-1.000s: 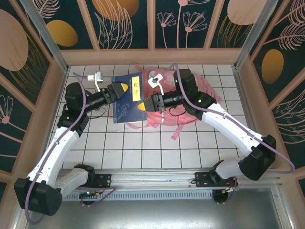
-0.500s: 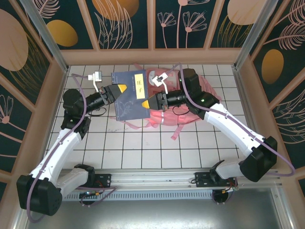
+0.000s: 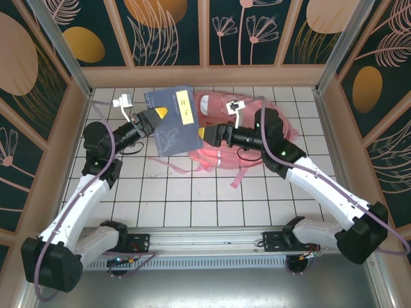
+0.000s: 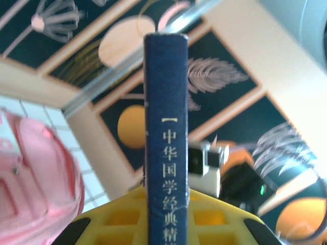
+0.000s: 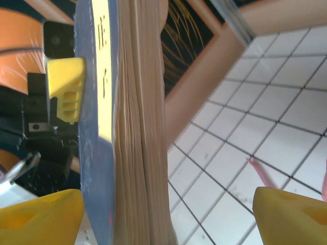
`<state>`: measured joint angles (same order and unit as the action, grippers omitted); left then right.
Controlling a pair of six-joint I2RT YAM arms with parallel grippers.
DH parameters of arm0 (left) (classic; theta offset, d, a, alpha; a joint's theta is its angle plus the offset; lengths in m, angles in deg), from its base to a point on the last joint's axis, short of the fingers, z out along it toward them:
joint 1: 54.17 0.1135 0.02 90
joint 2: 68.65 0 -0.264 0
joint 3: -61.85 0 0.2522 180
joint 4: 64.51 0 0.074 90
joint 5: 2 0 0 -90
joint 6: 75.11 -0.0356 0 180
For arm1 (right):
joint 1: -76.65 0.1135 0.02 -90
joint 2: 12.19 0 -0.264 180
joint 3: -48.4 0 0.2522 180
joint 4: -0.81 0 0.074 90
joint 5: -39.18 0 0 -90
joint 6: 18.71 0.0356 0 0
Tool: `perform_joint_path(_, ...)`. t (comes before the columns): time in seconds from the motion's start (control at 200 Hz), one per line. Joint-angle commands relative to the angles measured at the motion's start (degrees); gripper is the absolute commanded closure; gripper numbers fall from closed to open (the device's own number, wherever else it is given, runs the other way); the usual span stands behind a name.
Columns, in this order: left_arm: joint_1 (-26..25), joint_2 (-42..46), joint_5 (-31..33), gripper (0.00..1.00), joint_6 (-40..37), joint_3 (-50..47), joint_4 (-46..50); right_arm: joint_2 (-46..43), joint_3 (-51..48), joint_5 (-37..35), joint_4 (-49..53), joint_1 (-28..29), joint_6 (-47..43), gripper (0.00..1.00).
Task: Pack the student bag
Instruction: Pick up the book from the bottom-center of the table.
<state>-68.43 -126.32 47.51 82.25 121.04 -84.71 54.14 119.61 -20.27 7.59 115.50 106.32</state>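
Left end effector (image 3: 162,115) clamps one book (image 3: 170,131) near one bag (image 3: 212,106).

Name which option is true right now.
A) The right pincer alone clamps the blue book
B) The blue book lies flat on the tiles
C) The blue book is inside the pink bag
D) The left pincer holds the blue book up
D: the left pincer clamps the blue book at its spine edge, raised off the tiles, while the right pincer is spread open at the page edge.
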Motion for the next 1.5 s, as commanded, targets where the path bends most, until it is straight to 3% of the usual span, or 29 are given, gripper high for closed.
perform_joint_path(0.0,-0.1,1.8,13.4,1.0,6.6,-2.4,-14.3,-2.1,-5.6,-8.7,-20.6,2.1,10.0,0.15)
perform_joint_path(0.16,-0.5,1.2,23.9,1.0,11.8,-3.7,-21.4,-2.1,-10.8,-14.6,-32.9,2.9,18.4,0.13)
perform_joint_path(0.38,-1.2,-2.2,25.5,1.0,15.7,0.1,-22.4,2.9,-10.0,-12.9,-46.4,7.1,17.6,0.08)
perform_joint_path(0.435,-1.3,-2.6,25.6,1.0,15.8,0.7,-22.2,4.2,-8.7,-13.0,-47.0,8.0,17.4,0.01)
perform_joint_path(0.921,-2.9,-4.1,27.0,1.0,17.0,2.1,-21.4,17.6,1.4,-14.6,-50.2,12.2,15.2,0.03)
perform_joint_path(1.311,-4.9,-2.7,29.6,1.0,13.1,0.2,-19.5,24.6,6.0,-21.0,-56.7,12.2,18.6,0.42)
perform_joint_path(1.416,-5.0,-2.5,30.2,1.0,12.6,-0.4,-19.4,25.3,6.3,-21.8,-57.7,12.3,19.5,0.6)
perform_joint_path(1.496,-5.2,-2.6,30.5,1.0,12.4,-1.0,-19.4,25.3,6.4,-22.9,-57.1,12.5,19.5,0.85)
